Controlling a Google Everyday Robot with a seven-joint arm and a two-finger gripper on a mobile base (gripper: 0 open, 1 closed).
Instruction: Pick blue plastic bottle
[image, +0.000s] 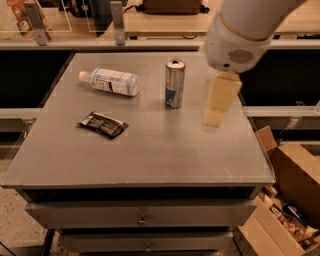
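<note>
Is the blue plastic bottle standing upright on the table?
No, the blue plastic bottle lies on its side; the pincer hangs right of the can.

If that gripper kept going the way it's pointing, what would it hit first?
Probably bare table just right of the can; the gripper points downward, far from the bottle. Depth is unclear.

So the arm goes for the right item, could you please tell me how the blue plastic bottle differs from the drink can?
The blue plastic bottle lies on its side; the drink can stands upright. The bottle is clear with a white cap and pale label; the can is silver and blue. Both rest on the grey table, apart. The gripper hovers picture-right of the can.
</note>
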